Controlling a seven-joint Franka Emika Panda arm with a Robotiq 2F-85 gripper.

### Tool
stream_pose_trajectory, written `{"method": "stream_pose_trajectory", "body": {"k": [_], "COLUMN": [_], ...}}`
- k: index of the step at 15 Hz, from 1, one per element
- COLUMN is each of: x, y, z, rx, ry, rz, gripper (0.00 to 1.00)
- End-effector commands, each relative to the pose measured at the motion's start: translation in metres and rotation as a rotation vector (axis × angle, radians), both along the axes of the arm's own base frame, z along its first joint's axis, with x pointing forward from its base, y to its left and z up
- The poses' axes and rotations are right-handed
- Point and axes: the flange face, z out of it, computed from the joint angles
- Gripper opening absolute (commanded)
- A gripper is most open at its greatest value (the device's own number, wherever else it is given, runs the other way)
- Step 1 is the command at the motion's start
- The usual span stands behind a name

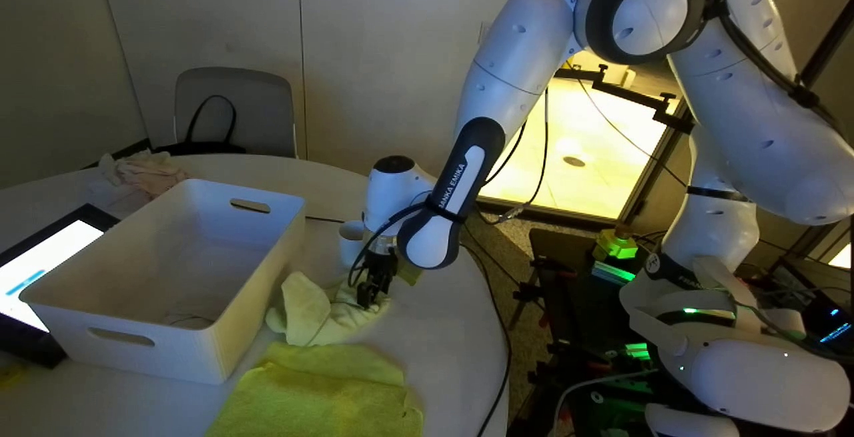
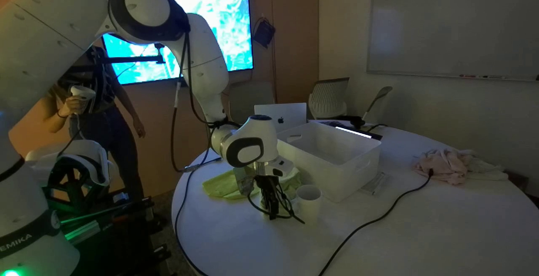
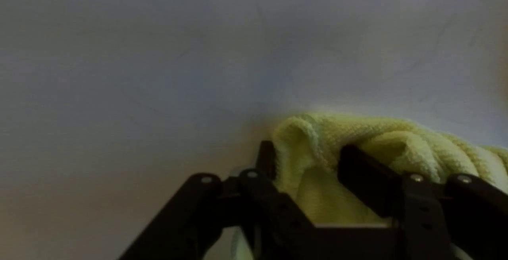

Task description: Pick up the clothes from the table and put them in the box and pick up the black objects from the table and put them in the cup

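White arm (image 1: 517,47), apparently black hand (image 3: 308,155).

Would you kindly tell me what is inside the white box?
Inside the box, thin wire-like strands, too faint to identify, show just past its near wall in an exterior view. That wall hides part of the floor, so anything there cannot be seen.

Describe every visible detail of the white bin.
The large white bin is rectangular and open-topped, with tall sides, a rim and handle slots in two opposite walls; it looks like plastic. It stands upright on the round white table, beside a tablet with a lit screen. A crumpled pale yellow cloth lies close to its side; whether they touch is unclear. A few thin lines show on its floor, too faint to identify.
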Motion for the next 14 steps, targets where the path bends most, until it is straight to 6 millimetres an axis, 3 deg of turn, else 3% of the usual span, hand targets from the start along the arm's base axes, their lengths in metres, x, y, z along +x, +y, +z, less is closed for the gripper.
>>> {"method": "stream_pose_trajectory", "body": {"k": [1,3,5,6,9,14], "x": [0.0,-0.001,-0.003,-0.004,-0.01,-0.015], "y": [-0.002,-0.004,-0.001,0.0,0.009,0.023], "z": [-0.004,0.001,0.01,0.016,0.047,0.121], "rx": [0.017,0.013,0.008,0.006,-0.021,-0.12], "ry": [-0.007,-0.007,-0.015,-0.016,-0.042,-0.118], "rz": [0.004,0.012,0.033,0.047,0.115,0.201], "gripper": [0.27,0.11,0.07,0.12,0.11,0.11]}}
